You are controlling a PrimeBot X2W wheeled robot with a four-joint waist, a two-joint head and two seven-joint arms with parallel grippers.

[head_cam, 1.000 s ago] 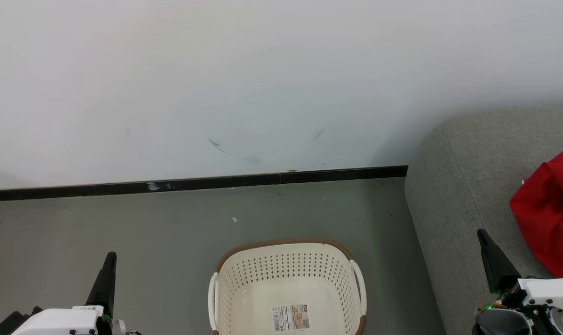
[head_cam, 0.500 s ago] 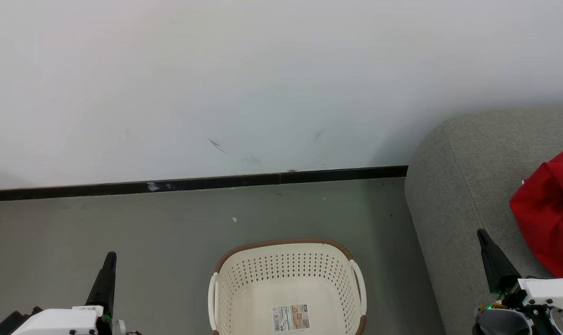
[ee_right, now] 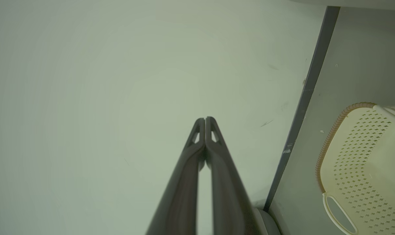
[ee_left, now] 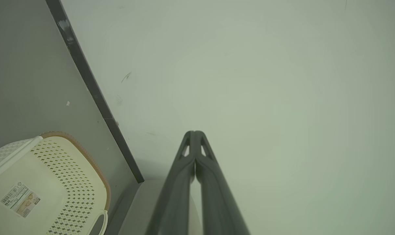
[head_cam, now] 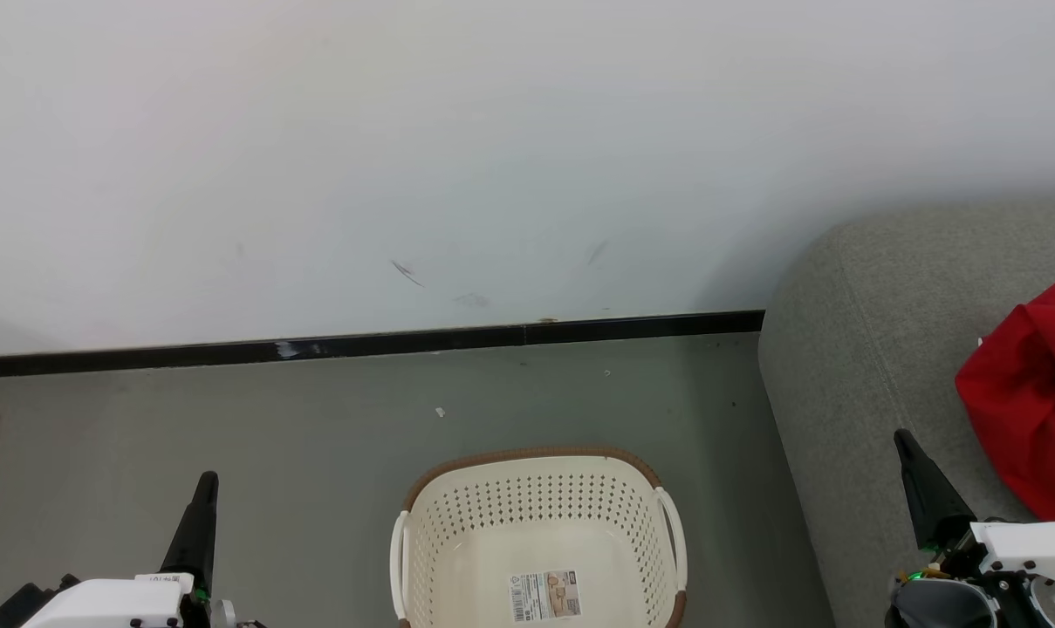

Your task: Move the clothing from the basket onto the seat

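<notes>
Seat (head_cam: 859,366) fills the frame's right side; the basket (head_cam: 536,453) sits bottom centre, only a label (head_cam: 544,595) on its visible floor. The clothing (head_cam: 1024,401) lies bunched on the seat at right edge, likely soft and floppy, so you'd pinch a thick fold. Your left pincer (ee_left: 194,133) and right pincer (ee_right: 205,119) are closed, empty.

Basket (head_cam: 536,504): cream perforated plastic, smooth; rim (head_cam: 536,453) brown, woven-look; paper label (head_cam: 544,596). Seat (head_cam: 850,349): coarse grey cloth. Clothing (head_cam: 1029,401): soft red fabric. My fingers (ee_left: 213,182): dark matt plastic.
</notes>
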